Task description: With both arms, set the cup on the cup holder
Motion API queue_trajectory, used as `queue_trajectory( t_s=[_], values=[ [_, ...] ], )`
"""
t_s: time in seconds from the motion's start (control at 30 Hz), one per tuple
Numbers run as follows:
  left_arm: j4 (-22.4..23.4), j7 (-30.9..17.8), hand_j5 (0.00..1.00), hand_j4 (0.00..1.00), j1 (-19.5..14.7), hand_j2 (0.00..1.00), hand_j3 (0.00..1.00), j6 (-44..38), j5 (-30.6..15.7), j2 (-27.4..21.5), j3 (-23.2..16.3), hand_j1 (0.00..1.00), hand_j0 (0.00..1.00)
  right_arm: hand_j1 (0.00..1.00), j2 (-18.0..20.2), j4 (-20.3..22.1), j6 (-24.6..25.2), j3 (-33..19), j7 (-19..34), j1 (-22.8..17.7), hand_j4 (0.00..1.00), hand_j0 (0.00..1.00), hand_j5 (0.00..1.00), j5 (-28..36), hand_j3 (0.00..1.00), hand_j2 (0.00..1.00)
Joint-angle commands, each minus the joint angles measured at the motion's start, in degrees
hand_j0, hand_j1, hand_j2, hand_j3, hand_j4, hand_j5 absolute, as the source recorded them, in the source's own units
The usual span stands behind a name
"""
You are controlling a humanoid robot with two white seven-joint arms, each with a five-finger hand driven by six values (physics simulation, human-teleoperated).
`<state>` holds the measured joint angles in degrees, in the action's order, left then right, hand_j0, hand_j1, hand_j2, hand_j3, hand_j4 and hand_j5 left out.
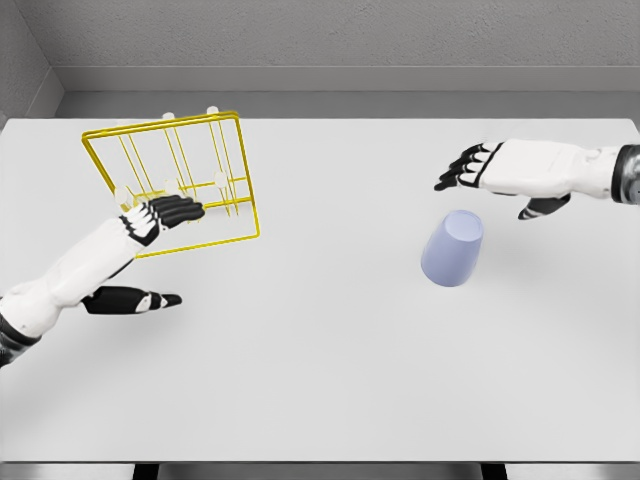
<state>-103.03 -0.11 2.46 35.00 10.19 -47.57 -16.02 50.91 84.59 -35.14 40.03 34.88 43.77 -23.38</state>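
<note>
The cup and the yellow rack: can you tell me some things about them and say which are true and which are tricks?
1. The cup is pale purple-blue. True.
2. The cup hangs on the yellow rack. False: it sits on the white table, far to the right of the rack.
3. The left robot hand is at the rack's front edge. True.
4. The right robot hand is gripping the cup. False: it is apart from the cup, up beyond it, fingers spread and holding nothing.
5. The rack is red. False: it is yellow wire with pale pegs.
</note>
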Motion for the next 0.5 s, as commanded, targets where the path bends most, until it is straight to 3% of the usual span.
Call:
queue_trajectory(
  t_s=[0.0,0.13,0.23,0.33,0.47],
  values=[
    [0.2,0.0,1.00,1.00,0.0,1.00,1.00,0.0,-0.3,0.7,-1.9,1.00,1.00,0.99,-1.9,-2.9,0.1,2.2,0.1,0.0,0.99,0.99,0.99,-1.8,0.99,0.99],
    [0.3,0.1,1.00,1.00,-0.2,1.00,1.00,0.0,-1.5,1.3,-6.0,1.00,1.00,0.98,-2.4,-3.3,0.1,2.5,0.1,0.1,0.98,0.98,0.98,-4.1,0.98,0.98],
    [0.0,0.0,1.00,1.00,-1.4,1.00,1.00,0.0,-6.3,2.1,-9.6,1.00,1.00,0.98,-4.1,-3.2,0.1,2.5,0.1,0.0,0.98,0.98,0.98,-5.6,0.98,0.98],
    [0.4,0.0,1.00,1.00,-1.8,1.00,1.00,0.0,-8.3,2.1,-14.6,1.00,1.00,0.98,-4.8,-3.0,0.1,2.8,0.1,-0.2,0.98,0.98,0.98,-6.7,0.98,0.98],
    [-0.1,-0.1,1.00,1.00,-1.8,1.00,1.00,0.0,-15.2,2.1,-15.8,1.00,1.00,0.98,-4.8,-2.9,0.1,4.2,0.1,-0.4,0.98,0.98,0.98,-6.9,0.98,0.98]
  ],
)
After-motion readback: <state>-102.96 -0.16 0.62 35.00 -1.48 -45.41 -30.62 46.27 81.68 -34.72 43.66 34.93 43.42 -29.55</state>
